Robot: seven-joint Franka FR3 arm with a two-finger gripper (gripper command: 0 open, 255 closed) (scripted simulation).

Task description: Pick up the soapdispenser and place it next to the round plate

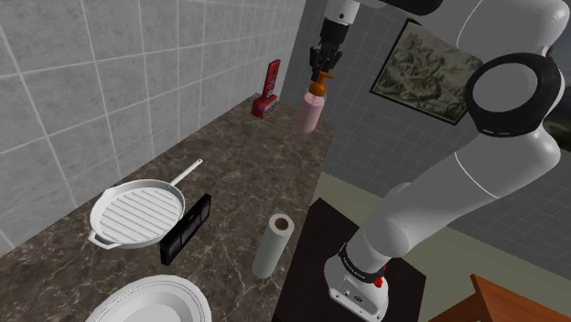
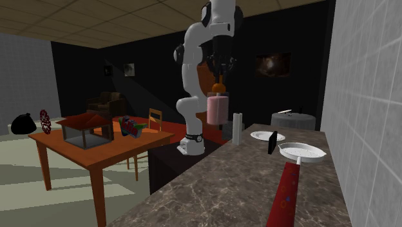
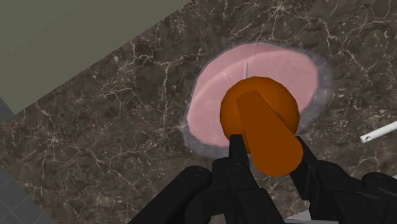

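The black gripper (image 1: 322, 66) pinches the orange pump head (image 3: 259, 124) of the soap dispenser (image 1: 311, 113). The wrist view shows this most plainly: its fingers (image 3: 237, 159) press against either side of the pump's neck. The pink body hangs straight below, over the dark marble countertop (image 3: 95, 146), and the handle of a white grill pan shows over the stone off to one side of the gripper. The shoulder view adds the layout. The round plate (image 1: 151, 300) sits at the near end of the counter, and the dispenser hangs in the air well apart from it, over the far stretch of the counter near its open edge. The white grill pan (image 1: 137, 216) is just beyond the plate, with a black slab (image 1: 186, 228) beside the pan. An upright paper towel roll (image 1: 273, 245) stands near the plate on the side toward the stand (image 1: 359, 289). A red box (image 1: 271, 87) stands farthest from the plate, against the tiled wall. In the second exterior view the dispenser's base is clearly off the counter. There it hangs higher than the plate and past the paper roll from it. That view also shows a wooden table (image 2: 96, 143) on the floor, far from the plate.
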